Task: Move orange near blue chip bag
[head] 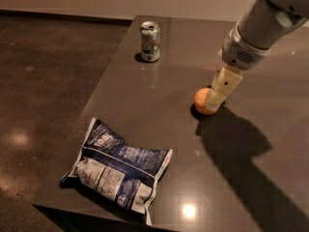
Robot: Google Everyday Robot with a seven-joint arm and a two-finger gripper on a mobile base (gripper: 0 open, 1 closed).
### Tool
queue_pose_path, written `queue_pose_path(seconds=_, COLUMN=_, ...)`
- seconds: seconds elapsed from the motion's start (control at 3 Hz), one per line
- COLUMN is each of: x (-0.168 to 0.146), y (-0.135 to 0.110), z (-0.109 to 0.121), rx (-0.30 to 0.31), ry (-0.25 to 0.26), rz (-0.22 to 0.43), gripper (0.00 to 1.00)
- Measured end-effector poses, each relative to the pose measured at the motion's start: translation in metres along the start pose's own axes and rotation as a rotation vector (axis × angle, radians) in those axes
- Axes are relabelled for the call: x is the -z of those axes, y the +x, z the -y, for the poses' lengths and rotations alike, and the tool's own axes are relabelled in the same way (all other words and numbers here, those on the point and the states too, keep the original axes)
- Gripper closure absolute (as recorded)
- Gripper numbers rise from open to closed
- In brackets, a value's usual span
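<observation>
The orange (201, 101) lies on the dark table (154, 115), right of centre. My gripper (216, 99) comes down from the upper right and its cream tip covers the orange's right side, low over the table. The blue chip bag (118, 170) lies flat and crumpled at the table's front left corner, its white nutrition panel facing up. It is well apart from the orange, to the orange's front left.
A green-and-silver soda can (150, 41) stands upright at the table's far left. The table's left edge runs diagonally from the can down to the bag, with dark floor (43, 81) beyond it. My arm's shadow falls on the table to the right of the orange.
</observation>
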State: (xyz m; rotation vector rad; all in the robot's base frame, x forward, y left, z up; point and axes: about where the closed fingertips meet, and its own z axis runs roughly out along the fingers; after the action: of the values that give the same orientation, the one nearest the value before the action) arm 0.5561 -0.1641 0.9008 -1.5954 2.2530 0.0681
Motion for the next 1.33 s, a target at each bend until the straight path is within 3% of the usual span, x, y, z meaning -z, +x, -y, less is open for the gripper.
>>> queue_pose_path(seconds=0.33, x=-0.015, y=-0.003, z=-0.008, rx=0.036, ry=-0.018, rz=-0.005, gripper=0.0)
queue_pose_path(seconds=0.67, x=-0.029, y=-0.002, z=-0.015, rx=0.066, ry=-0.034, rz=-0.016, gripper=0.12)
queue_pose_path(seconds=1.33, x=-0.037, y=0.002, z=-0.018, rx=0.08, ry=-0.039, rz=-0.035, gripper=0.57)
